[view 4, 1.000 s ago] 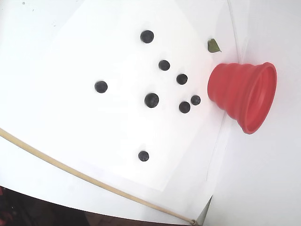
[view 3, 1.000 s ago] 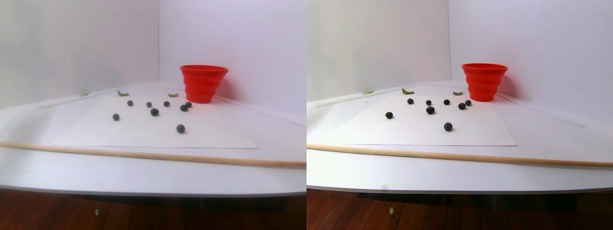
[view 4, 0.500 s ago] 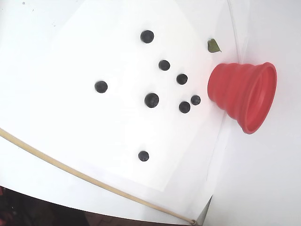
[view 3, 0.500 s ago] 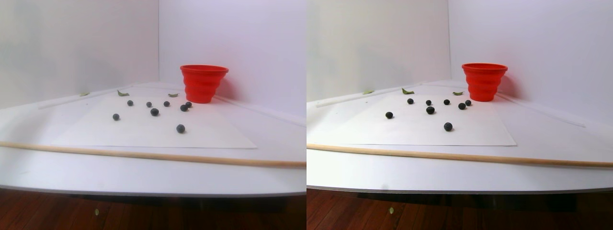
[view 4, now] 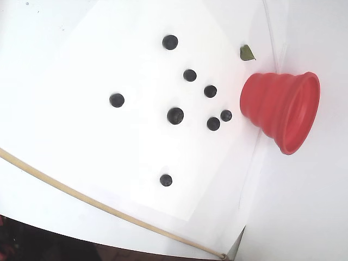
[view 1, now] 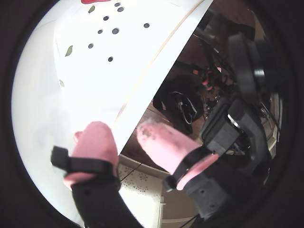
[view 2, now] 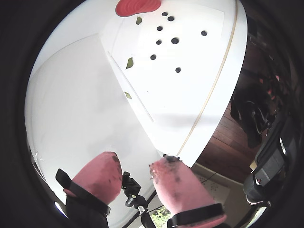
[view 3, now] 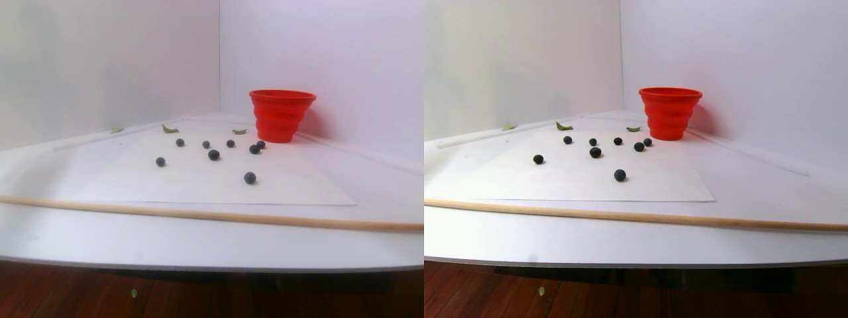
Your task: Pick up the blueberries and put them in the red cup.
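Note:
Several dark blueberries (view 4: 175, 115) lie scattered on a white paper sheet (view 4: 81, 65), the nearest ones a short way from the red cup (view 4: 280, 109). The cup stands upright at the back of the table near the wall corner (view 3: 281, 116). In both wrist views the blueberries (view 1: 115, 31) (view 2: 175, 41) and the cup (view 2: 137, 5) are far off at the top. The gripper (view 1: 121, 130) (view 2: 135, 164) has pink fingertips held apart, open, with nothing between them, hanging off beyond the table's edge. It does not show in the fixed or stereo pair views.
A thin wooden stick (view 4: 81, 196) (view 3: 199, 215) lies across the table near its front edge. Green leaf scraps (view 4: 247, 53) (view 2: 129, 62) lie beside the paper. White walls (view 3: 331, 53) close the back. A black camera mount (view 2: 130, 187) stands below the gripper.

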Controlling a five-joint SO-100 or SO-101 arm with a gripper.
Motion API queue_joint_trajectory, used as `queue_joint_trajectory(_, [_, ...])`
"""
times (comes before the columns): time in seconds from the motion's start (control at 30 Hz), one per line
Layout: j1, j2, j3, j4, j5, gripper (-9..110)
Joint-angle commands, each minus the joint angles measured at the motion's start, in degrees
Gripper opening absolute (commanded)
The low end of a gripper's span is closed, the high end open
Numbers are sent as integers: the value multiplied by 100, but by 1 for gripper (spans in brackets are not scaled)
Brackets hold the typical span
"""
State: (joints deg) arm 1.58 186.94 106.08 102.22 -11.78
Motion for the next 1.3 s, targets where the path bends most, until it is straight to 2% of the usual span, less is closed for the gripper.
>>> queue_joint_trajectory(0.0, [123, -9, -580, 53, -70, 14])
queue_joint_trajectory(0.23, [176, 9, -624, 79, -202, 16])
queue_joint_trajectory(0.37, [-123, -949, -1775, 9, -185, 14])
queue_joint_trajectory(0.83, [343, -809, 62, -1222, -1872, 18])
queue_joint_trajectory(1.27, [536, -1485, 141, -1793, -3595, 18])
